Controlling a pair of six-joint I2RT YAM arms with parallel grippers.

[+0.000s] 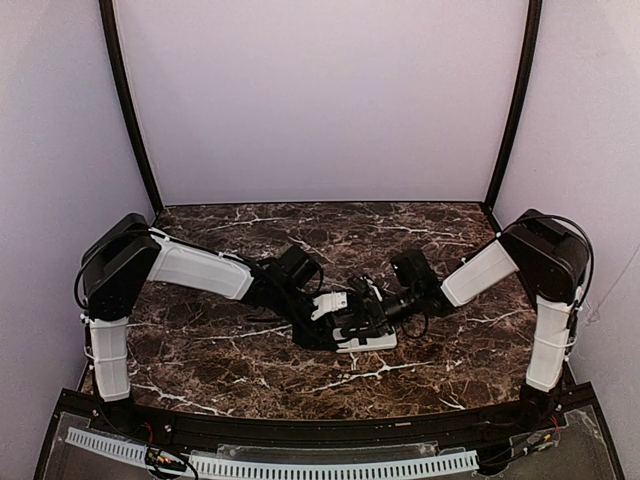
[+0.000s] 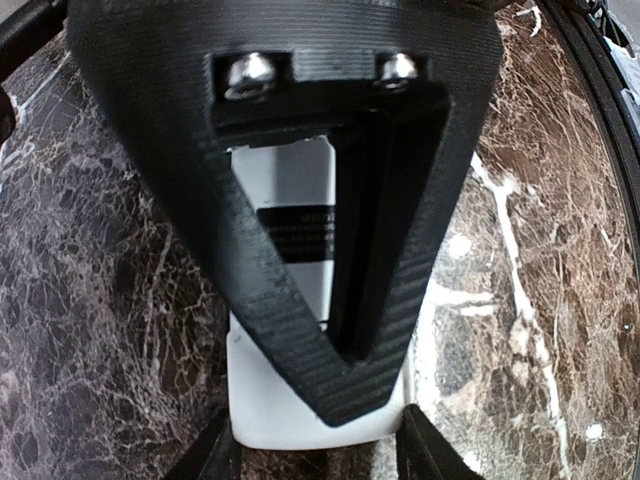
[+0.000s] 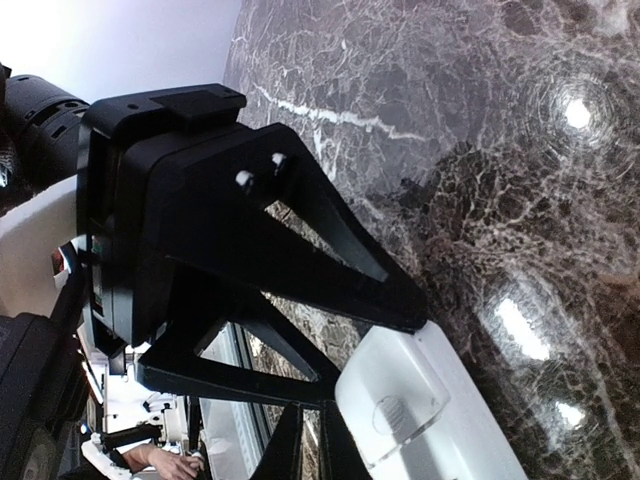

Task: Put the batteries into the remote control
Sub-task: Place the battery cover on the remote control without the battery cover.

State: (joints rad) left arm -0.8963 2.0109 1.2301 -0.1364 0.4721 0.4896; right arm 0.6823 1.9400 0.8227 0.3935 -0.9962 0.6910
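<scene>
The left end effector (image 2: 318, 455) pinches the remote (image 2: 255, 400) by its sides. The right end effector (image 3: 303, 445), pressed together, hangs over it.

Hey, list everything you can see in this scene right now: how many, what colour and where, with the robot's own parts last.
white plastic remote control: one, white, plain side up, at the table's centre
black label: one, black, on the remote's upper face
dark brown marble tabletop: one, brown with white veins, under everything
pale walls: three, pale lilac, at left, back and right
black corner posts: two, black, at the back corners
white ribbed strip: one, white, along the near edge
left arm, right arm: two, white and black, reaching inward
left hand: one, black, gripping the remote's long sides
right hand: one, black, shut, over the remote
</scene>
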